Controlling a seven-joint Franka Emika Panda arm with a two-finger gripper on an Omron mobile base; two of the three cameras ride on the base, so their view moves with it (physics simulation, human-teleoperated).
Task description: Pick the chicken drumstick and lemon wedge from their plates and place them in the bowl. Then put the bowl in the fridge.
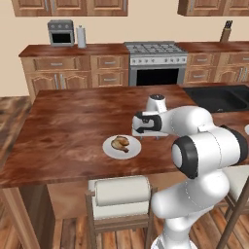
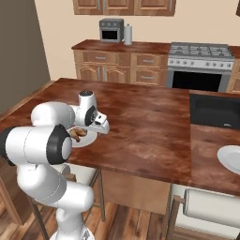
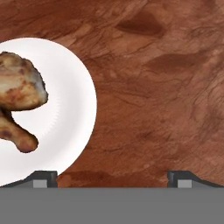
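The golden-brown chicken drumstick (image 1: 120,143) lies on a white plate (image 1: 132,151) near the front edge of the wooden island counter. My gripper (image 1: 151,136) hangs just right of that plate, pointing down over bare wood. In the hand view the drumstick (image 3: 19,94) and its plate (image 3: 74,100) sit at the left, and the gripper (image 3: 113,177) is open with only counter between its fingertips (image 3: 43,177). From the right base view the drumstick (image 2: 78,134) shows beside the gripper (image 2: 102,126). A second white plate (image 2: 229,158) lies at the far right. The lemon wedge, bowl and fridge are out of view.
A dark sink (image 1: 219,96) is set into the island's right end. Padded stools (image 1: 121,197) stand below the front edge. A stove (image 1: 156,62), a toaster oven (image 1: 61,33) and a paper-towel roll (image 1: 81,37) line the back counter.
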